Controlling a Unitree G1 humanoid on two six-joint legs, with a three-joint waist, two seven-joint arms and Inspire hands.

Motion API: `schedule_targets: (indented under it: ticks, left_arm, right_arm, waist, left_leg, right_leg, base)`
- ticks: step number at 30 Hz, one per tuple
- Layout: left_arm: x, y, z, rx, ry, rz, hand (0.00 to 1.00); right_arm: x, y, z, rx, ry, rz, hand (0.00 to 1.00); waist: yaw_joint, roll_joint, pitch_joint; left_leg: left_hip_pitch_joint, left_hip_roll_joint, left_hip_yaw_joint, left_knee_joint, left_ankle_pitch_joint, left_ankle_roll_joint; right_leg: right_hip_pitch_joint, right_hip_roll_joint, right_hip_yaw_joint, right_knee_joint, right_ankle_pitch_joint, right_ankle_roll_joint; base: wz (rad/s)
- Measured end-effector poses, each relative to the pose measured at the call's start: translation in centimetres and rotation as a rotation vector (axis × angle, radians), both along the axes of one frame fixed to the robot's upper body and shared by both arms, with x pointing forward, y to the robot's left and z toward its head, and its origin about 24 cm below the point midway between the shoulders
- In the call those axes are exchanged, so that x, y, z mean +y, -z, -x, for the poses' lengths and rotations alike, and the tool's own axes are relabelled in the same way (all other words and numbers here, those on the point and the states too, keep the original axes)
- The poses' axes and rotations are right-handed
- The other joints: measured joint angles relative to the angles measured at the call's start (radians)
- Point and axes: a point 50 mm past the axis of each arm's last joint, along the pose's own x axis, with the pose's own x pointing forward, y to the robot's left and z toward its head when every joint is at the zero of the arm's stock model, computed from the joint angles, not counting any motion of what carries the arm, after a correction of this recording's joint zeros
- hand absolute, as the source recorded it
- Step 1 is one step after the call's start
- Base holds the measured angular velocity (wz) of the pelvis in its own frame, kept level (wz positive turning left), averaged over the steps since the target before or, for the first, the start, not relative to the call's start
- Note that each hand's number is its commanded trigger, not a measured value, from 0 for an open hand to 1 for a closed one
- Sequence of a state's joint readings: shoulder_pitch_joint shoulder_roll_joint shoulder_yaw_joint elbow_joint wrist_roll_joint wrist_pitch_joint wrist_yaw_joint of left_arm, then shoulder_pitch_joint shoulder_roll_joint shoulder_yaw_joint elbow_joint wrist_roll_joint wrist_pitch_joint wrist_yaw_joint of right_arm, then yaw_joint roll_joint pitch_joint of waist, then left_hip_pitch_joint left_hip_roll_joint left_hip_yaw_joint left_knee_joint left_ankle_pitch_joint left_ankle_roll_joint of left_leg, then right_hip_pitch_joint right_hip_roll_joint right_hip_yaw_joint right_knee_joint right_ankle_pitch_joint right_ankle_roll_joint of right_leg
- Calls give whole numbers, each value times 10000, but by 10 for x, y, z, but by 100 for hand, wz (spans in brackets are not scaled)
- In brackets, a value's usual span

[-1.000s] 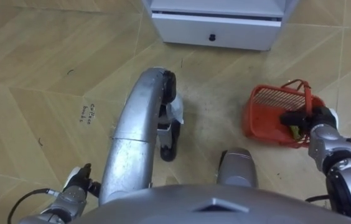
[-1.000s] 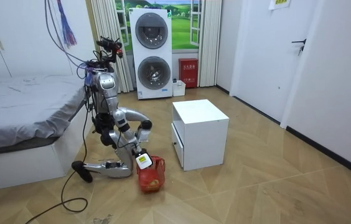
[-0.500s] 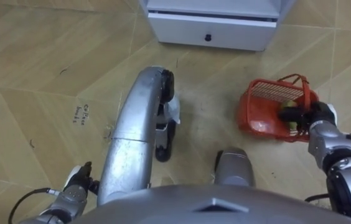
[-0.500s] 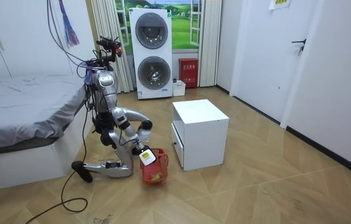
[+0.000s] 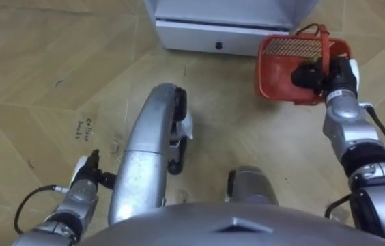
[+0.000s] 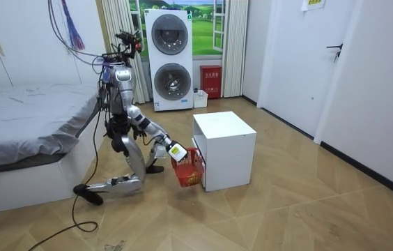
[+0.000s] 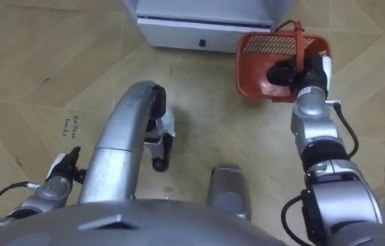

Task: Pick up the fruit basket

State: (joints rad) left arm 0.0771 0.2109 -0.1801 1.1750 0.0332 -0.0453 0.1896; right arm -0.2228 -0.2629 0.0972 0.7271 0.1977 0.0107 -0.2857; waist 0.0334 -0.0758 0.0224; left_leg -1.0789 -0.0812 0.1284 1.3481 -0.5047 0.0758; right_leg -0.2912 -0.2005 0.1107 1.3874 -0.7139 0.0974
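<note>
The grey bed (image 6: 22,118) takes up the room view's left. Against the far wall stand two white washing machines (image 6: 168,59), stacked one on the other, with a small red box (image 6: 211,81) on the floor to their right. In the middle of the wooden herringbone floor (image 5: 42,68) sits a white cube-shaped cabinet (image 6: 224,150) with a drawer low on its front.

The robot is down on one knee between the bed and the cabinet, facing the cabinet. One leg is stretched back along the floor and its right arm reaches forward and down.

The red plastic basket (image 5: 281,65), with mesh walls and a thin hoop handle, is at the far right of the eye views. It is just in front of the drawer's right end, and its far rim overlaps the cabinet's front edge. In the room view it hangs tilted from the end of the outstretched arm, right beside the cabinet's front face. Its bottom clears the floor.

The right hand (image 5: 325,75) is at the basket's near right side. Its dark fingers (image 5: 305,75) reach over the rim into the basket and curl round the handle where it meets the rim, holding it.

The left hand (image 5: 83,181) hangs low at the near left, close to the floor beside the raised knee and well apart from the basket. It is open.
</note>
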Motion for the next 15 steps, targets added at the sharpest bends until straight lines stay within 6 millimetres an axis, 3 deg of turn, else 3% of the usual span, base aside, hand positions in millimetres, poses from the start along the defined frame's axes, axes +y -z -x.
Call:
schedule_targets:
  ticks: [1,2,3,4,5,6,7,8,9,11,12,13,14,15]
  left_arm:
    - [1,1,5,82,-168,-20,0]
    - [3,1,12,190,-446,-50,0]
    - [4,1,15,235,-544,-92,0]
    - [6,1,20,213,-773,-235,0]
    - [9,0,24,198,-956,-414,0]
    - [12,-1,25,175,-1035,-591,0]
    - [13,-2,23,112,-1044,-691,0]
    - [15,-2,20,4,-1082,-860,0]
    - [14,-3,18,-74,-1085,-913,0]
    - [12,-4,11,-361,-1074,-918,0]
    - [12,-4,8,-459,-1057,-915,0]
    - [13,-5,4,-678,-1060,-955,0]
    - [11,-6,2,-827,-1134,-965,0]
    - [10,-5,2,-832,-1180,-956,0]
  right_arm:
    - [2,-3,-2,-208,-10,-16,100]
    - [3,-9,-2,-525,-4,80,100]
    - [4,-10,-1,-603,1,139,100]
    - [6,-10,2,-724,57,148,100]
    - [10,-8,8,-714,65,104,100]
    - [13,-5,15,-651,-68,185,100]
    - [15,-5,17,-674,-166,277,100]
    - [16,-5,19,-710,-352,519,100]
    - [16,-6,19,-724,-419,639,100]
    - [19,-13,16,-1027,-697,1014,100]
    - [20,-16,15,-1177,-754,1036,100]
    - [23,-23,13,-1531,-933,1129,100]
    - [26,-28,13,-1735,-1144,1254,100]
    - [28,-29,12,-1802,-1214,1273,100]
  waist:
    - [-14,-6,-5]
    - [-61,-30,-10]
    - [-38,-46,-13]
    - [39,-53,-16]
    - [44,-45,-20]
    - [53,-9,-34]
    - [91,18,-28]
    - [314,46,-23]
    - [391,108,-22]
    - [389,349,-19]
    - [322,364,-17]
    - [256,361,-18]
    - [224,409,-27]
    - [219,478,-37]
  left_leg:
    - [306,-6,71,-425,71,37]
    - [949,-14,264,-1232,230,181]
    - [1295,-16,361,-1637,271,218]
    - [1965,14,459,-2430,373,266]
    - [2704,26,485,-3288,487,273]
    - [3402,25,320,-4064,647,297]
    - [3678,80,225,-4406,706,273]
    - [4230,248,155,-4980,851,222]
    - [4517,296,-16,-5236,888,165]
    - [5550,358,-966,-6230,1137,-146]
    - [5725,359,-1163,-6397,1244,-222]
    - [6014,394,-1373,-6569,1355,-301]
    - [6168,571,-1306,-6473,1347,-328]
    - [6186,668,-1224,-6327,1375,-388]
  right_leg:
    - [221,-33,33,-647,190,26]
    - [643,-167,11,-1743,815,0]
    - [788,-215,35,-2124,1298,12]
    - [814,-250,26,-2526,2603,-13]
    - [747,-224,-7,-2678,4306,12]
    - [507,-123,-40,-2537,5654,-27]
    - [222,-58,-17,-2320,5503,-39]
    - [-491,95,-105,-1982,4661,6]
    - [-794,175,-248,-2049,4249,8]
    - [-1601,367,-1003,-3530,3088,-45]
    - [-1740,378,-1140,-4171,3001,-86]
    - [-1988,459,-1253,-5777,2994,-122]
    - [-1898,578,-1536,-6820,3145,-448]
    - [-1658,620,-1700,-7039,3287,-573]
  base:
    - [-36]
    - [-23]
    - [-34]
    - [-38]
    - [-40]
    - [-34]
    - [-55]
    - [-62]
    - [-74]
    - [-43]
    - [-11]
    - [0]
    - [-9]
    - [-14]
